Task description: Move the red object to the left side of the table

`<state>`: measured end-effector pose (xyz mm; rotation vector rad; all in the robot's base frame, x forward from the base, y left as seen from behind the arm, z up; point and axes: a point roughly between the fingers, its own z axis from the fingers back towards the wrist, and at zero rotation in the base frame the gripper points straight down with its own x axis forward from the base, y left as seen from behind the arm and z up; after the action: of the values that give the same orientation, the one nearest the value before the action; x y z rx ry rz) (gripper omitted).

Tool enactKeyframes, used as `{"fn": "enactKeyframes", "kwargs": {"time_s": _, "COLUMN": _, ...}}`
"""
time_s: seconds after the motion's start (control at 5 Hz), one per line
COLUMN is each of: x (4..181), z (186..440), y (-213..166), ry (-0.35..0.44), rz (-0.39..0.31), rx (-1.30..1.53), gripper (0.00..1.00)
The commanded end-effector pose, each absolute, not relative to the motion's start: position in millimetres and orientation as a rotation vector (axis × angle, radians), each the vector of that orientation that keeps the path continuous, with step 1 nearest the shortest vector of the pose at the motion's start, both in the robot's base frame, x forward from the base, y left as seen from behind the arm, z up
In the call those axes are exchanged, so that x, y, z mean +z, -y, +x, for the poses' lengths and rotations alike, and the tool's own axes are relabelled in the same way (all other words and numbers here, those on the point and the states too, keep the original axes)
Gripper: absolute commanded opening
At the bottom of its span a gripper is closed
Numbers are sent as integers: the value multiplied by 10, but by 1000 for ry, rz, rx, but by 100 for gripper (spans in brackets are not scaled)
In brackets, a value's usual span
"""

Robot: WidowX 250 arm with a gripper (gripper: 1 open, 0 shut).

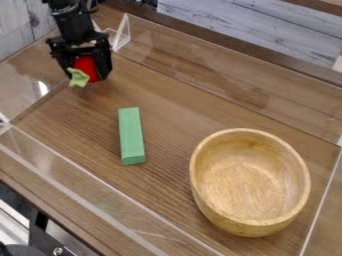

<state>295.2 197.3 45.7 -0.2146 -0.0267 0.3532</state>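
Pointing steeply down over the far-left corner of the table, black gripper with jaws closed on the red object, one finger on each side. Sitting between those fingers, the small red strawberry, showing red toward the top and its green cap toward the lower left, nearer the camera. Long axis running roughly from the red tip up by the gripper body down to the leafy end. Cannot tell whether resting on the wood.

Lying below and slightly right of the gripper, well apart from it, a green block, flat on the wood, long side running away from the camera. Sitting far to the lower right, a wooden bowl, upright. Standing close on the gripper's left and just behind it, clear acrylic walls edging the table. Nothing lying between gripper and block.
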Motion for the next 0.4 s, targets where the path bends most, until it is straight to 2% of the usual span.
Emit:
{"fn": "enactKeyframes", "kwargs": {"time_s": 0.0, "x": 867, "z": 3009, "y": -1969, "ry": 104, "rz": -184, "rx": 371, "gripper": 100}}
{"fn": "enactKeyframes", "kwargs": {"time_s": 0.2, "x": 937, "z": 2968, "y": -1928, "ry": 96, "rz": -191, "rx": 410, "gripper": 100}}
